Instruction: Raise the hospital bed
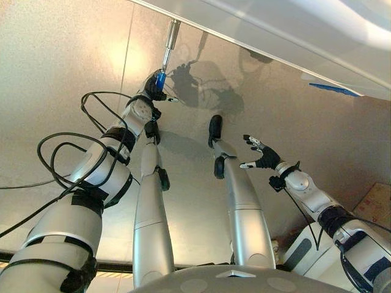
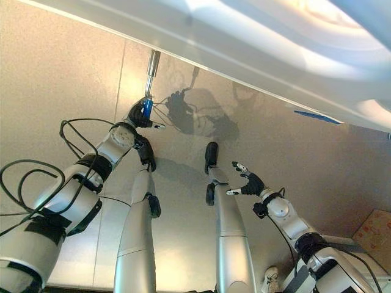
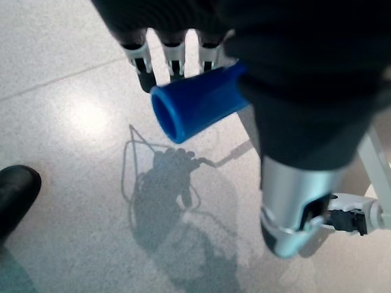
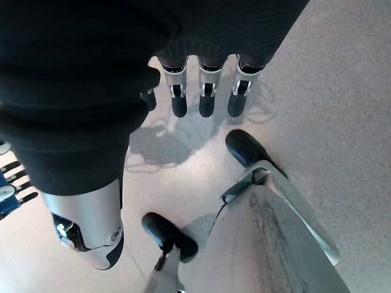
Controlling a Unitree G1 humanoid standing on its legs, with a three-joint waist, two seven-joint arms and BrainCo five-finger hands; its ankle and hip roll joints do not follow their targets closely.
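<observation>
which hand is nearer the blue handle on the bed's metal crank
Left. The left hand is open at the blue crank handle below the white bed edge. The right hand hangs open, well off to the side.

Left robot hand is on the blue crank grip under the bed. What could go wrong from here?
1. The left robot hand is still open around the blue crank handle; its open end sticks out past the fingers, so the grip might slide off while cranking.
2. The bed frame hangs close above, so the arm may hit it.
3. The right robot hand hangs open, giving no support.

left robot hand (image 1: 155,85): arm extended, fingers spread, not yet gripping | right robot hand (image 1: 264,155): fingers spread, free
</observation>
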